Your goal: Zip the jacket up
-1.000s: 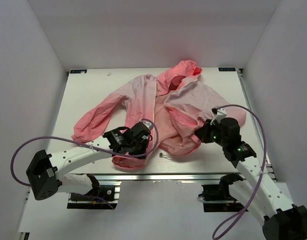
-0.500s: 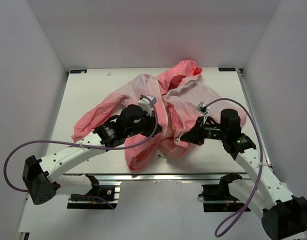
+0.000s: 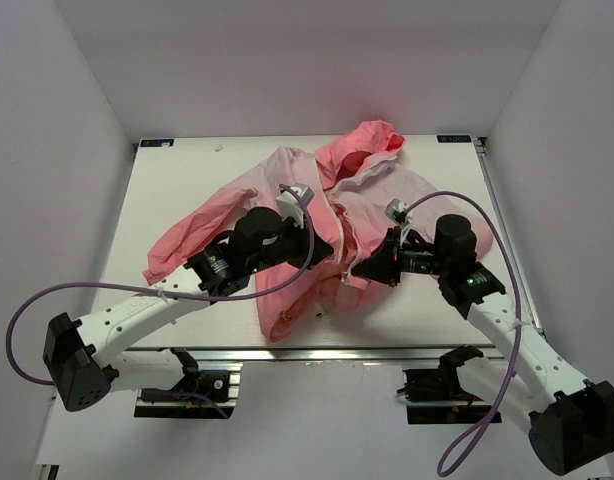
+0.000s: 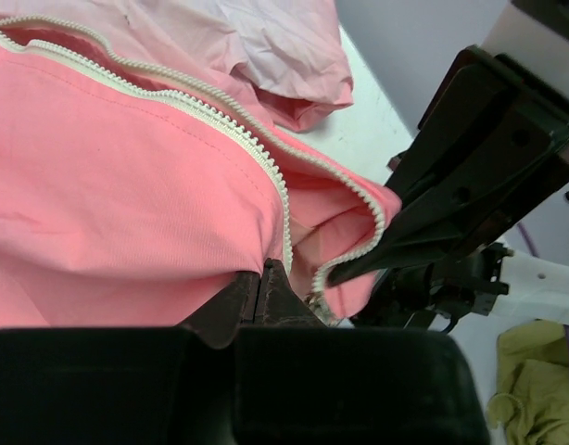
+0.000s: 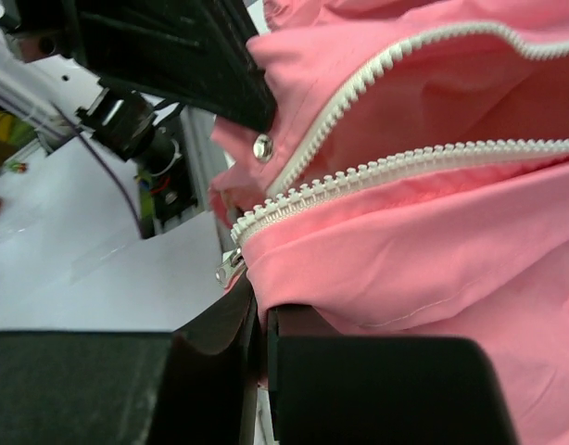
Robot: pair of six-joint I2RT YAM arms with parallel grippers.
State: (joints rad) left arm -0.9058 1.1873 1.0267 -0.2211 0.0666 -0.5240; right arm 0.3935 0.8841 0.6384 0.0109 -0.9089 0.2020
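White table (image 3: 167,190): pink jacket (image 3: 287,190), unzipped, reaching the far edge. Left gripper (image 4: 263,278) and right gripper (image 5: 259,311) each pinched closed on jacket fabric beside the white zipper (image 4: 220,116).

A jacket (image 3: 277,175) shades from deep coral pink on its sleeve and hem to pale pink across the body. Its zipper teeth (image 4: 233,125) are white, and a snap (image 5: 262,146) near the zipper's end is silver. The desk (image 3: 177,190) beneath is white. The left pincer (image 4: 263,278) and right pincer (image 5: 261,315) are black, on white arms (image 3: 137,310) trailing purple cables (image 3: 457,194).
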